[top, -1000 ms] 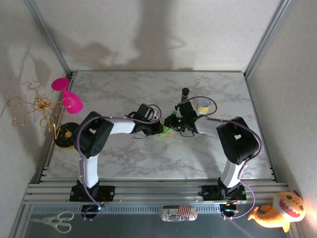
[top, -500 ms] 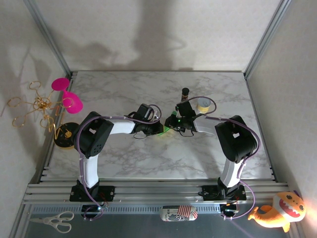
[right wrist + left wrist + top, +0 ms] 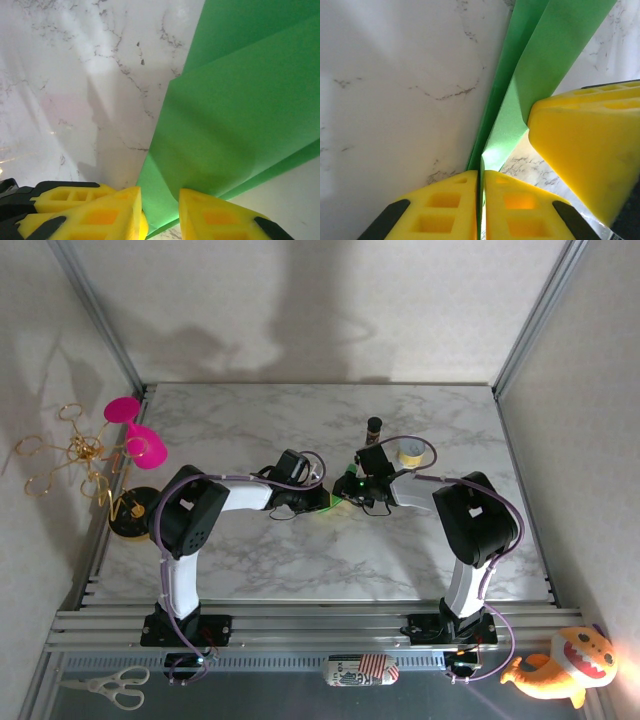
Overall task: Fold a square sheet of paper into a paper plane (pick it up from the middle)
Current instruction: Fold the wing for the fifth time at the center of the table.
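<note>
1. One folded bright green sheet of paper (image 3: pixel 555 45), mid white marble counter (image 3: pixel 250 550), between two hands.
2. Left hand (image 3: pixel 481 175): yellow fingers pinched tight on the sheet's edge.
3. Right hand (image 3: pixel 160 200): fingers narrowly apart, sheet lying between them.
4. One yellow-white tape roll (image 3: pixel 410 451) and one small dark bottle (image 3: pixel 374 427) behind; bottle contents unclear.

Left arm (image 3: pixel 181 580) and right arm (image 3: pixel 461 585): white tubular links, black joint housings, purple cables looping alongside (bases (image 3: pixel 186 626) black, bolted at 6 o'clock). Fingers (image 3: pixel 445 207) bright yellow, moulded with square pockets, black trim at their roots.
</note>
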{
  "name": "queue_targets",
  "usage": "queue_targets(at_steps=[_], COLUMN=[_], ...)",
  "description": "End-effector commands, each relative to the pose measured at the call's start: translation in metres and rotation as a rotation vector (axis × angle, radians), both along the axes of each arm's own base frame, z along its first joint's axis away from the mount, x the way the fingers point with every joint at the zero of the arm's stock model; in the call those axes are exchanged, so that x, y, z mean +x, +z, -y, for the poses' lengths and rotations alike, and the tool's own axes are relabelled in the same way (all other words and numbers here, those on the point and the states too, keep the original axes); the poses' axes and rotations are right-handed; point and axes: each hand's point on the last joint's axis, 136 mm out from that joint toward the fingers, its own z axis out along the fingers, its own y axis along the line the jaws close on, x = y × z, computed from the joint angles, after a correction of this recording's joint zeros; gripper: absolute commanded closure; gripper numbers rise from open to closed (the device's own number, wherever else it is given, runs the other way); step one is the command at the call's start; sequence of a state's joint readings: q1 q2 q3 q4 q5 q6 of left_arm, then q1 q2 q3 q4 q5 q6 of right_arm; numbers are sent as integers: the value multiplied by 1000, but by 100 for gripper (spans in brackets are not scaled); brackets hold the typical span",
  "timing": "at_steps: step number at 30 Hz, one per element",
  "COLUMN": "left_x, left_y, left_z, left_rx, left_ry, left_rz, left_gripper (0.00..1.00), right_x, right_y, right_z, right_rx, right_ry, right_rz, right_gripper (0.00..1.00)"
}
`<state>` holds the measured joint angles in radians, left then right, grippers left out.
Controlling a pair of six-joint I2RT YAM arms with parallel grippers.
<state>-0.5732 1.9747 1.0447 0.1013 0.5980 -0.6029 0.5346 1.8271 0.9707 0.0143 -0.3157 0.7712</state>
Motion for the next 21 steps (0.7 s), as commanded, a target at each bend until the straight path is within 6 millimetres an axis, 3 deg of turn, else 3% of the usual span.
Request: queue_targets(at_steps=[1, 4, 8, 21], left_x=[-25, -25, -24, -26], left_y=[-60, -60, -59, -59], left_z=[-25, -25, -24, -25], left_rx=[145, 144, 144, 145], left_ry=[15, 14, 16, 17], left_rz=[-105, -106, -105, -107], left_gripper=[88, 88, 88, 88], right_x=[9, 14, 15, 3], right_y=[27, 27, 13, -14], right_z=[-10, -12, -9, 6], right_rx=[64, 67, 31, -49], right_ry=[22, 21, 1, -18], right_rz=[69, 73, 37, -30], right_gripper=[72, 72, 72, 72])
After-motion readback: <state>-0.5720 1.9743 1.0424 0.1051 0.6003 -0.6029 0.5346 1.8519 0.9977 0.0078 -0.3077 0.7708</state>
